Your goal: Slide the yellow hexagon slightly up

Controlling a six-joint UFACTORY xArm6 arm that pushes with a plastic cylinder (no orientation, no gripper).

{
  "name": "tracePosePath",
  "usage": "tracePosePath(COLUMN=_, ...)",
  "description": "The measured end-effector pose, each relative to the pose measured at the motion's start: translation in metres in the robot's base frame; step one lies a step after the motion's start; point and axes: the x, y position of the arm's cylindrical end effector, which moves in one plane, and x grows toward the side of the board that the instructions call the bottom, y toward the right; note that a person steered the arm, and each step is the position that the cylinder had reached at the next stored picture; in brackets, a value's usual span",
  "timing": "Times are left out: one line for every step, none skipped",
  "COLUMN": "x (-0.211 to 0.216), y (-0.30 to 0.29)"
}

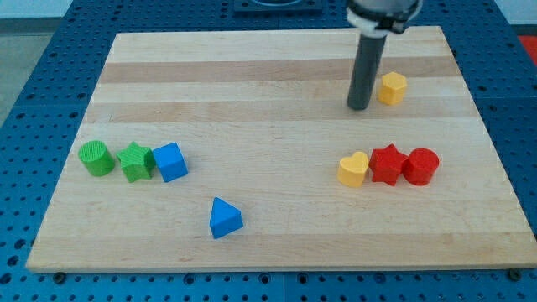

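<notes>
The yellow hexagon (392,87) sits on the wooden board (277,75) near the view's upper right. My tip (359,106) stands on the board just to the left of the hexagon and slightly below its middle, with a small gap between them. The dark rod rises from there to the view's top edge.
A yellow heart (354,169), a red star (388,164) and a red cylinder (420,165) stand in a row at the right. A green cylinder (96,158), a green star (135,161) and a blue cube (170,162) stand in a row at the left. A blue triangle (223,218) lies near the bottom.
</notes>
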Motion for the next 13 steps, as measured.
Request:
tracePosePath(x=0.029, y=0.023)
tracePosePath(x=0.021, y=0.044)
tracePosePath(x=-0.026, y=0.051)
tracePosePath(x=-0.045, y=0.052)
tracePosePath(x=-0.061, y=0.052)
tracePosePath(x=-0.091, y=0.066)
tracePosePath(x=-0.099, y=0.067)
tracePosePath(x=-0.089, y=0.067)
tracePosePath(x=-0.039, y=0.083)
tracePosePath(x=-0.041, y=0.119)
tracePosePath(x=-0.096, y=0.125)
tracePosePath(x=-0.096, y=0.12)
tracePosePath(x=-0.08, y=0.12)
